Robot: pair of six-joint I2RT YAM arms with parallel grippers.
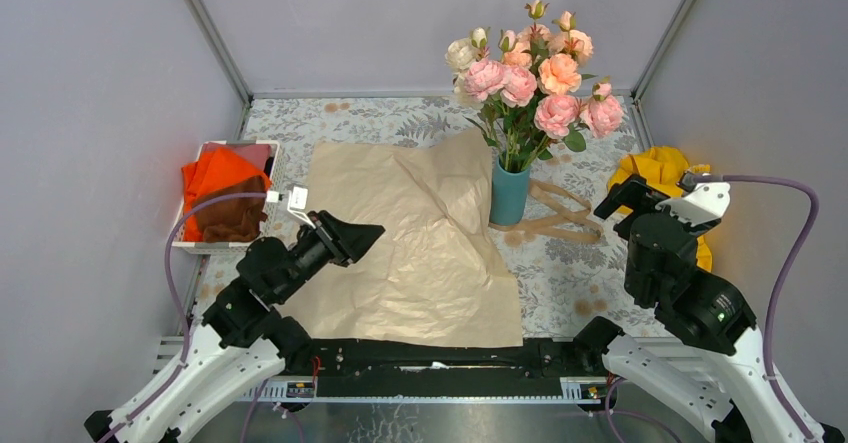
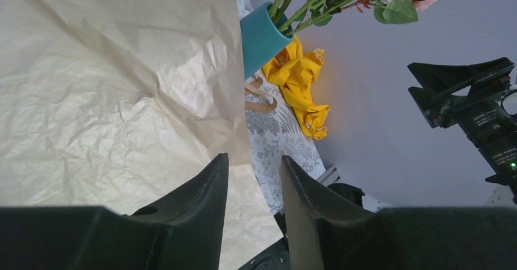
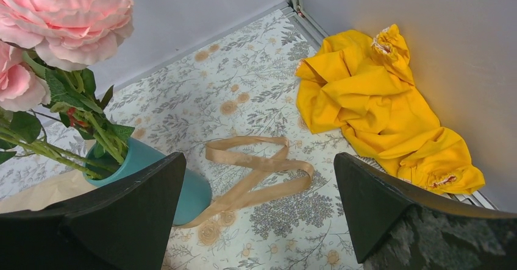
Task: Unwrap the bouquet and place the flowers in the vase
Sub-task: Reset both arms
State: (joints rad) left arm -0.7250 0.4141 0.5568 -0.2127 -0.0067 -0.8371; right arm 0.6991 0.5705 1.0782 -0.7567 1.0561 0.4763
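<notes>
The flowers point(image 1: 530, 73), pink, peach and cream roses, stand upright in the teal vase point(image 1: 508, 195) at the back centre. The bouquet's peach-tan paper point(image 1: 410, 243) lies spread flat on the table, its right corner against the vase. The tan ribbon point(image 1: 560, 218) lies loose just right of the vase. My left gripper point(image 1: 370, 235) hovers over the paper's left part, open with a narrow gap and nothing in it point(image 2: 254, 157). My right gripper point(image 1: 630, 203) is wide open and empty point(image 3: 259, 160), above the ribbon point(image 3: 256, 166), with the vase point(image 3: 192, 191) by its left finger.
A white tray point(image 1: 200, 245) at the left holds an orange cloth point(image 1: 222, 188). A yellow cloth point(image 1: 660, 168) is bunched against the right wall. Grey walls close in the table on three sides. The rail with both arm bases runs along the near edge.
</notes>
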